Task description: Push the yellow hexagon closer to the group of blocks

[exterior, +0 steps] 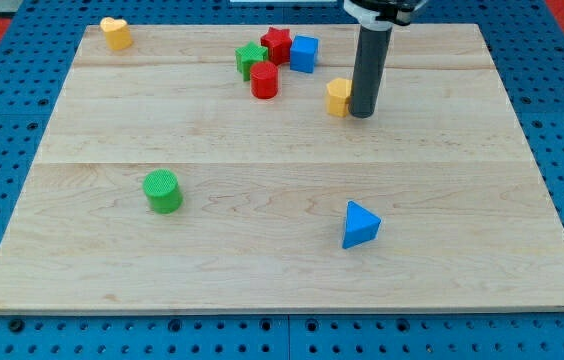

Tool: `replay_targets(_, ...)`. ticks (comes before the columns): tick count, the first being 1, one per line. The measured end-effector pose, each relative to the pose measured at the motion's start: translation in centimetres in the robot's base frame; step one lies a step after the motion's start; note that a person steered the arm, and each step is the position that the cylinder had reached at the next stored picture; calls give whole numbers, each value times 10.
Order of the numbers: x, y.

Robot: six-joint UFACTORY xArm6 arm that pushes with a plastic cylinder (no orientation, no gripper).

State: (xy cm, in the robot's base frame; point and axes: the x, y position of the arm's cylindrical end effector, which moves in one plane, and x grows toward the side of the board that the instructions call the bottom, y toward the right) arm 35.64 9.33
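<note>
Eight blocks on the wooden board [282, 200], 1 rod, no claw.
claw state: n/a. Rig ends in a plain rod, nothing opens or shuts, nothing held. It only pushes.
my tip [362, 114]: upper centre-right of frame, just to the right of the yellow hexagon [338, 97], looks touching or nearly so; can't confirm contact.
target: yellow hexagon sits upper centre, right of and slightly below the group, apart from it.
group: green star [250, 59], red star [277, 43], blue cube [304, 53], red cylinder [265, 81], bunched upper centre, mostly touching or nearly.
others: yellow heart [115, 33] at upper left corner; green cylinder [163, 191] lower left; blue triangle [360, 225] lower centre-right. All well away, irrelevant.
step in hand (my read): tip is on the correct side, so push toward the frame's left and a bit up, aimed at the gap between red cylinder and blue cube.
how to do it well: keep the push line through the hex centre, else it spins off the rod. Go slow, stop short of scattering the group.
edges: top board edge is near the group, so avoid steep upward pushes.
open room: lane between hex and group is bare wood; lots of free board below for re-approach.
</note>
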Motion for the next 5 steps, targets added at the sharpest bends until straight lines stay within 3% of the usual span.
replay_targets(3,-60,-54)
replay_targets(5,-46,-21)
